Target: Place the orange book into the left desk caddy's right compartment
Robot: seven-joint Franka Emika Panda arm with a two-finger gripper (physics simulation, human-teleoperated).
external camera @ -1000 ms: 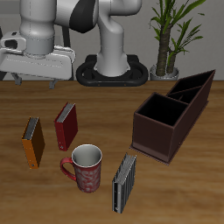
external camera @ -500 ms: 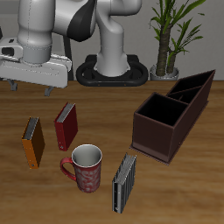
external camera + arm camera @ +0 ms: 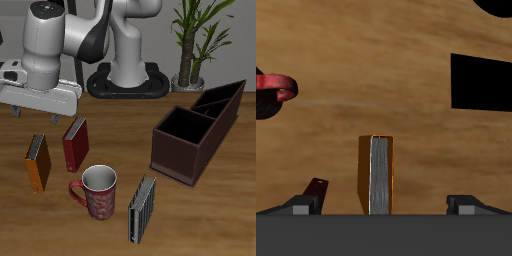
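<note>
The orange book [image 3: 38, 163] stands upright on the table near its front half, beside the dark red book [image 3: 75, 143]. My gripper [image 3: 43, 112] is open and empty, hanging just above the orange book with its fingers spread wide. In the wrist view the orange book [image 3: 379, 172] shows edge-on, pale pages up, between my fingertips [image 3: 304, 205]. The left desk caddy [image 3: 170, 150] is a dark brown box with a big squarish section, far across the table from the gripper. It holds nothing that I can see.
A red patterned mug [image 3: 98, 192] stands near the front edge; it also shows in the wrist view [image 3: 271, 92]. A grey striped book [image 3: 142, 208] stands beside it. A second dark box section with a diagonal divider [image 3: 222, 100] forms the back of the caddy. A potted plant [image 3: 193, 45] stands at the back.
My gripper has come down lower and shifted toward the orange book. The books, the mug and the caddy have not moved.
</note>
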